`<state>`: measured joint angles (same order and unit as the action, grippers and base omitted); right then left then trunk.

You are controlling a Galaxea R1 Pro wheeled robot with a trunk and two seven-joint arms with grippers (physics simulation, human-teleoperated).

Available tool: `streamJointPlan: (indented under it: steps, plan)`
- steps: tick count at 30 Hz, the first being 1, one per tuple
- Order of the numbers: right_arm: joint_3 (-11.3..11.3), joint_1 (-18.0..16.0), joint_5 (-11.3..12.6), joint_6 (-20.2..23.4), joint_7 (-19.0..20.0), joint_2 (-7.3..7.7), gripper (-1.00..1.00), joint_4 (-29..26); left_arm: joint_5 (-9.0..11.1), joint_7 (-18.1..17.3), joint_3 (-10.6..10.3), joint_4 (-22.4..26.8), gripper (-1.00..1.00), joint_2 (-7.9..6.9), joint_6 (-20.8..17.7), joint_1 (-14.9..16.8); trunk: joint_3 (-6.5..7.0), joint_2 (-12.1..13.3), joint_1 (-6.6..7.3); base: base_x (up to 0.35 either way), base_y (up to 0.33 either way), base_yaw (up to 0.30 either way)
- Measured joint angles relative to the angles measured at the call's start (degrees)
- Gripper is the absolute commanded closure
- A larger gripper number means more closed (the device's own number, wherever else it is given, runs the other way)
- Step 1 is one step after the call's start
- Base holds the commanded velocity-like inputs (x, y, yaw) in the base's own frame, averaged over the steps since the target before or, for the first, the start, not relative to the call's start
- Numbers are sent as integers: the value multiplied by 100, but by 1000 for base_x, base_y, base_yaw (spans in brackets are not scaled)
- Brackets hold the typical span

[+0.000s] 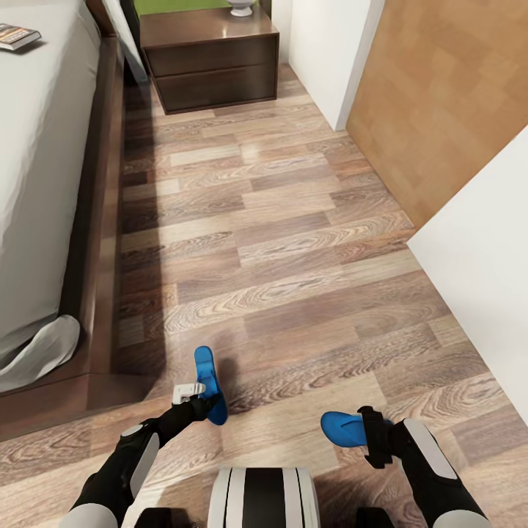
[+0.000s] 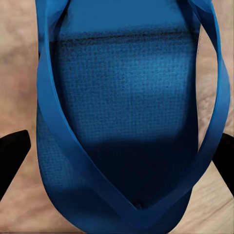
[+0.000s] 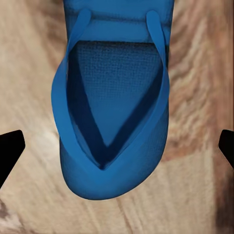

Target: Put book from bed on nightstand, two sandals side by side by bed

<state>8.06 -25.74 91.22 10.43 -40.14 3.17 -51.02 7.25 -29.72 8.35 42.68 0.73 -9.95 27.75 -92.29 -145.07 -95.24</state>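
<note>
The book [image 1: 16, 35] lies on the bed [image 1: 37, 161] at the far left, and the dark nightstand [image 1: 210, 59] stands beyond the bed's head end. My left gripper [image 1: 194, 396] [image 2: 122, 156] is open around one blue sandal [image 1: 208, 381] [image 2: 126, 107], just off the bed's foot corner. My right gripper [image 1: 361, 433] [image 3: 122, 146] is open around the second sandal [image 1: 341, 429] [image 3: 114, 122], with floor showing between each side of the sandal and the black fingertips [image 3: 10, 148].
Wood-plank floor [image 1: 279, 242] runs between the bed and a white wall [image 1: 477, 264] with a tan panelled wall [image 1: 447, 95] on the right. A white bowl [image 1: 240, 7] stands on the nightstand. A sheet [image 1: 44, 348] hangs over the bed frame's corner.
</note>
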Motion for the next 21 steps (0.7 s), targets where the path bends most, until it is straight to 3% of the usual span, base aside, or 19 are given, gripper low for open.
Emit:
streamJointPlan:
  steps: [4, 17, 21]
  plan:
    - [0, 0, 0, 4, 0, 7, -100, -26, 0, 0, 0, 0, 100, 0, -2, 0, -89, -5, -10, 0, 0, 0]
    - [-9, 0, 0, 5, 0, 1, -100, -140, 5, 0, 0, 1, 100, 0, 0, 0, -89, -6, -10, 5, 0, 0]
    - [-9, 0, 0, 5, 0, 0, -100, -139, 1, 0, 0, -4, 100, 0, 0, 0, -89, -6, -7, 223, 0, 0]
